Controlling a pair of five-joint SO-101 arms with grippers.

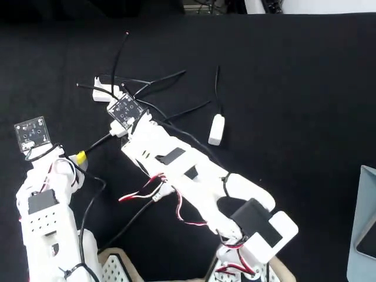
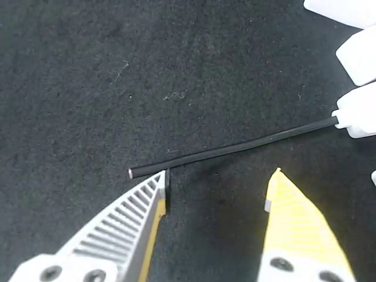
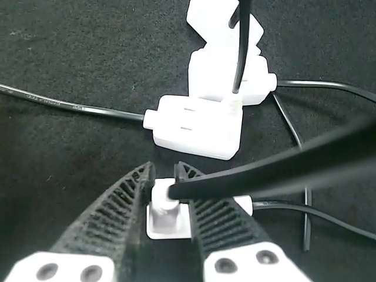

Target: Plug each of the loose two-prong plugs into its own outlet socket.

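where the high view looks down on the black table (image 1: 294, 70), the right gripper (image 1: 120, 126) sits just beside the white outlet sockets (image 1: 104, 91), and a loose plug (image 1: 216, 129) lies well apart from them. in the left wrist view the left gripper (image 2: 217, 194) stands open over the table, a black cable (image 2: 235, 150) lying just ahead of it. in the right wrist view the right gripper is clamped on a white plug (image 3: 164, 214), close to the nearest socket (image 3: 197, 126).
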